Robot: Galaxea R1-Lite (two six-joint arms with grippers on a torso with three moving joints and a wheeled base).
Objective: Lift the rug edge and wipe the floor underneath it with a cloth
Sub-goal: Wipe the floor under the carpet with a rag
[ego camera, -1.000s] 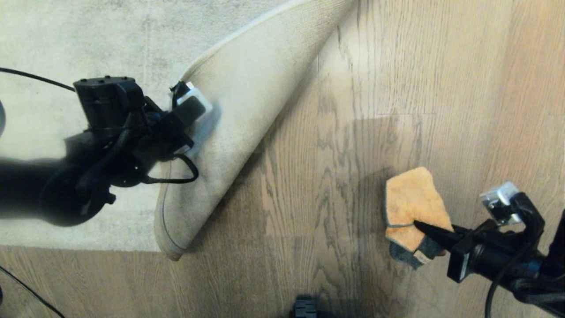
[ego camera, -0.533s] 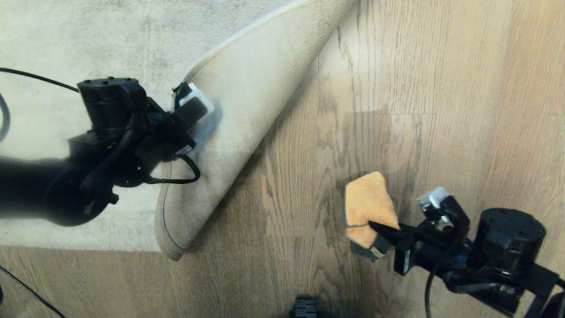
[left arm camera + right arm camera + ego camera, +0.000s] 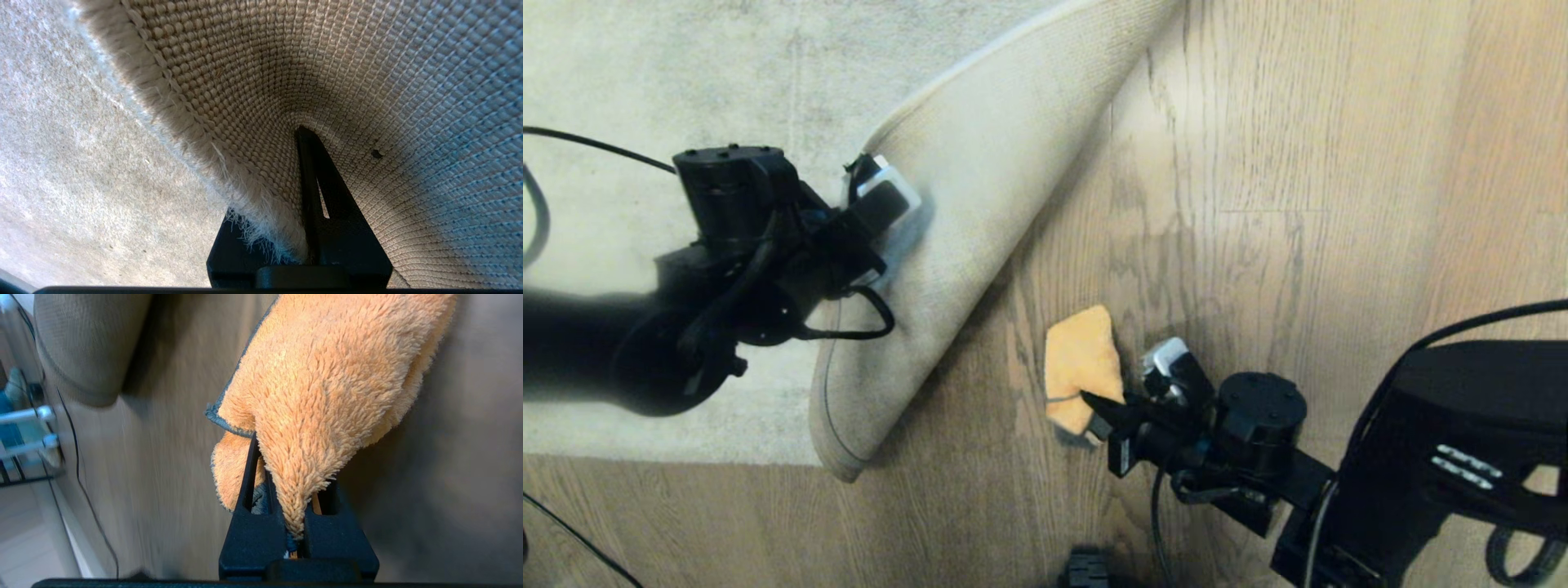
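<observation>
Where the pale grey short-pile rug edge [image 3: 980, 204] is folded back, its woven beige backing faces up and hides the pile and the planks beneath the fold. The left hand [image 3: 304, 228] is clenched on that edge, one finger buried behind the fringe, its tips unseen from the head camera. On the bared brown wood-grain plank floor [image 3: 1339, 163], near the fold, lies one small orange-yellow fuzzy cloth [image 3: 1082, 363] with a dark grey hem, pinched tight in the right hand [image 3: 296, 535]; its grey underside is mostly hidden. One rug, one cloth, two hands.
</observation>
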